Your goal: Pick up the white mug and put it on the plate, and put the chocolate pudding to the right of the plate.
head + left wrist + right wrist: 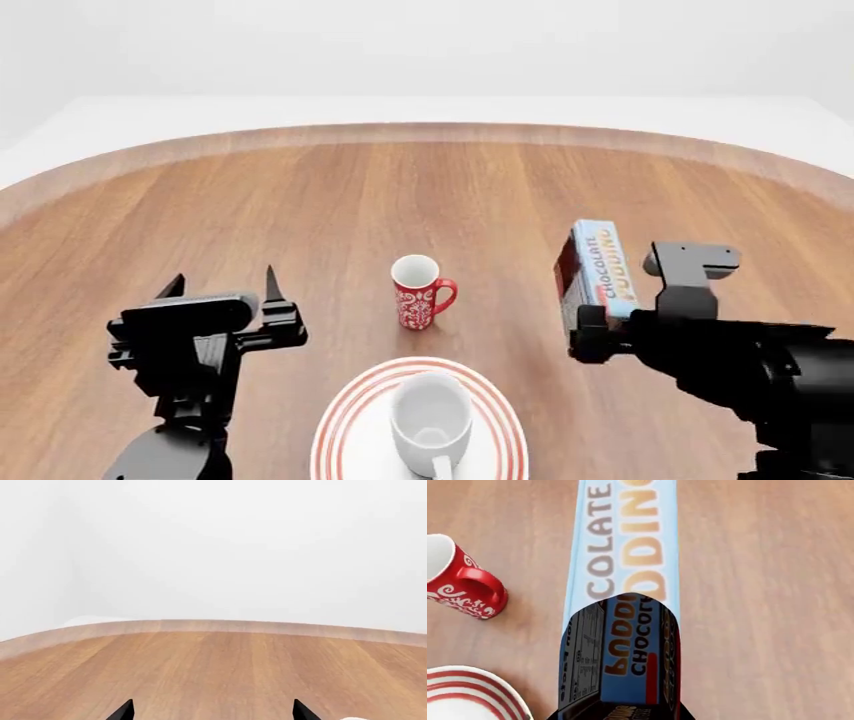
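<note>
White mug (430,420) stands upright on the plate (344,430) in my head view, its handle turned toward me. Just beyond the plate stands the red mug (416,291), upright, with its handle on my right. To the right of the plate and beyond its far edge, the chocolate pudding (598,268) is clamped in my right gripper (590,335), the light blue lettered face turned up and the box reaching away from me over the wooden table (400,190); whether it touches the wood I cannot tell. My left gripper (220,288) sits to the left of the plate, its two fingers spread wide with nothing between them.

From my left wrist, only the two dark fingertips (124,711) show, set far apart over bare tabletop, with the table's curved edge against a white background; a sliver of something white sits at the frame's corner, too small to name.

From my right wrist, the pudding box fills the middle, held at its near end by my fingers; the red mug and a part of the red-ringed plate rim lie off to one side of it
</note>
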Motion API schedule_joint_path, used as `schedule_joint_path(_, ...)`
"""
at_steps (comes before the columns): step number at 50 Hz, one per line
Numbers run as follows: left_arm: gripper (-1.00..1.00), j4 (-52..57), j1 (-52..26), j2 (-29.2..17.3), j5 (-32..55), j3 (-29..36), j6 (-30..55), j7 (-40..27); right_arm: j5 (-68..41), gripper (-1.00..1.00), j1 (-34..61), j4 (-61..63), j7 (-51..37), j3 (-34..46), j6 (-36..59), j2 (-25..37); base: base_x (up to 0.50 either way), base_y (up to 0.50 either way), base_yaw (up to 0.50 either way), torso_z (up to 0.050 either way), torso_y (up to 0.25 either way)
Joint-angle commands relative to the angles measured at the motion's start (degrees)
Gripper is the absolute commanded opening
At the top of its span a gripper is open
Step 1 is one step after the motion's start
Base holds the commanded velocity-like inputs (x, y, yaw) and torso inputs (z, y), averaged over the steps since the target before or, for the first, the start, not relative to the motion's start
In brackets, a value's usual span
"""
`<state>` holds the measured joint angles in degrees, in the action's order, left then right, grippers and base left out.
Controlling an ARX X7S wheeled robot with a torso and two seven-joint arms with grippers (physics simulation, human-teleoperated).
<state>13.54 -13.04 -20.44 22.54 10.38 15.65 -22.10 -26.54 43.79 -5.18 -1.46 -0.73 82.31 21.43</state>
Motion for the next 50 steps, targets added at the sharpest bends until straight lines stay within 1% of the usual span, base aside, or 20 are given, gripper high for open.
schedule_joint_path(1,1.00,0.5,0.2,-0.2,0.1,0.0,-0.1,-0.2,-32.2,-1.00,-14.2,22.8,-16.8,-6.3,7.3,13.0,0.00,0.00,0.00,0.000,0.000)
schedule_joint_path(4,1.00,0.4,0.4,-0.2,0.2,-0.1,-0.3,-0.2,-35.0,-1.00,-16.7,23.6,-18.2,-6.4,6.8,14.1,0.00,0.00,0.00,0.000,0.000)
schedule_joint_path(12,1.00,0.4,0.5,-0.3,0.3,-0.2,-0.5,-0.3,-35.6,-1.00,-18.4,22.7,-17.6,-4.9,4.2,15.3,0.00,0.00,0.00,0.000,0.000)
schedule_joint_path(17,1.00,0.3,0.5,-0.3,0.3,0.0,-0.6,-0.4,-34.6,-1.00,-18.9,21.2,-16.0,-2.4,2.1,15.6,0.00,0.00,0.00,0.000,0.000)
schedule_joint_path(26,1.00,0.4,0.6,-0.4,0.3,0.1,-0.7,-0.5,-31.8,-1.00,-20.6,18.0,-14.2,-0.2,-2.6,15.9,0.00,0.00,0.00,0.000,0.000)
schedule_joint_path(41,1.00,0.8,0.3,-0.6,0.4,0.2,-0.4,-0.8,-30.0,-1.00,-24.4,15.6,-13.8,-1.6,-7.6,15.9,0.00,0.00,0.00,0.000,0.000)
schedule_joint_path(50,1.00,1.1,0.5,-0.8,0.5,0.2,-0.5,-1.0,-28.3,-1.00,-25.1,13.2,-12.0,0.5,-10.1,15.7,0.00,0.00,0.00,0.000,0.000)
